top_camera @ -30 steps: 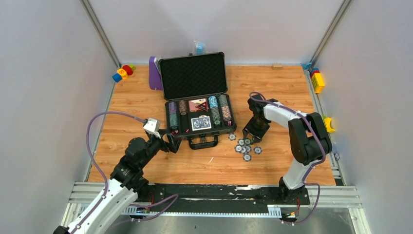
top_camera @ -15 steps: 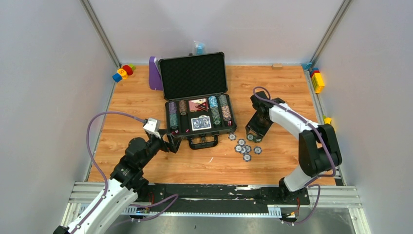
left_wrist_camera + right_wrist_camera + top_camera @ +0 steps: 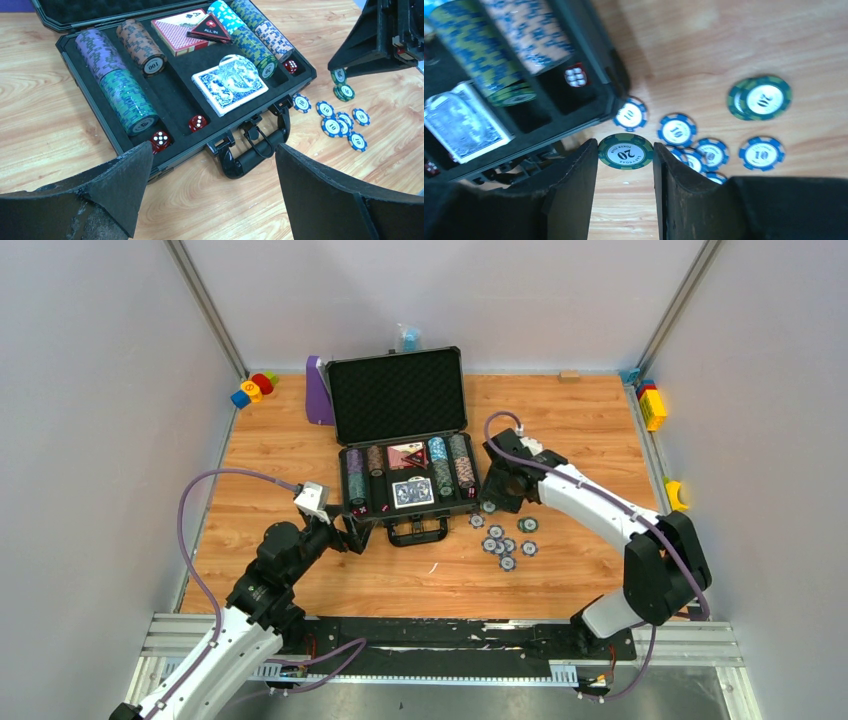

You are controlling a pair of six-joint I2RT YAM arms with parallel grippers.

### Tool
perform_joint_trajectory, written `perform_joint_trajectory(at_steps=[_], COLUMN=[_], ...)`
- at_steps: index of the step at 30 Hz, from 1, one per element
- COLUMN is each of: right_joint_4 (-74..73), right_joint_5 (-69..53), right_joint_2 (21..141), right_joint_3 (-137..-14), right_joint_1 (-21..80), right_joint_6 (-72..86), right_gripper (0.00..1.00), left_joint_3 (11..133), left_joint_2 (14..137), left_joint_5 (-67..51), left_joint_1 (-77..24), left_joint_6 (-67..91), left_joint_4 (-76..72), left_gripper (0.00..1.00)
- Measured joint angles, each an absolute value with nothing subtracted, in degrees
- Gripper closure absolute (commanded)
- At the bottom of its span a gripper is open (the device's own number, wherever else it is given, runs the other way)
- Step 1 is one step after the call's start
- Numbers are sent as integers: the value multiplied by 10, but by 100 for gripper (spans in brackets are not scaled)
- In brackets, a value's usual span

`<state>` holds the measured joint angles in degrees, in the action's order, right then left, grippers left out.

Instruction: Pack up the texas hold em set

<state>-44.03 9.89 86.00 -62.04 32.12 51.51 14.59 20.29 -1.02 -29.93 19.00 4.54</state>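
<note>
Set (image 3: 397, 395) lies open mid-table, chips (image 3: 505, 543) loose beside its handle. Right gripper (image 3: 625, 147) pinches a green chip (image 3: 625, 151) near its corner; left gripper (image 3: 212, 152) gapes empty. Likely next: slot chip into a row.

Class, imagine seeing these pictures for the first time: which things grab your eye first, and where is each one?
The open black briefcase sits mid-table, its foam tray holding rows of striped chips, two card decks and red dice. At its right front corner the right gripper pinches a green chip, with loose blue chips scattered on the wood nearby. The left gripper gapes open at the front-left corner.
</note>
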Motion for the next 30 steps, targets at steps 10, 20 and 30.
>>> perform_joint_trajectory(at_steps=[10,20,30], right_joint_4=[-213,-65,-38], right_joint_5=[136,155,175], right_joint_2=[852,892,929], right_joint_3=[-570,-552,-552], right_joint_1=[390,414,437], right_joint_6=[423,354,332], right_gripper=[62,62,43], left_joint_3=[146,146,146], left_joint_2=[201,201,201], left_joint_5=[-10,-10,-10], left_joint_1=[-299,-299,-299], left_joint_6=[190,190,190], left_joint_4=[47,49,49], left_gripper=[0,0,0])
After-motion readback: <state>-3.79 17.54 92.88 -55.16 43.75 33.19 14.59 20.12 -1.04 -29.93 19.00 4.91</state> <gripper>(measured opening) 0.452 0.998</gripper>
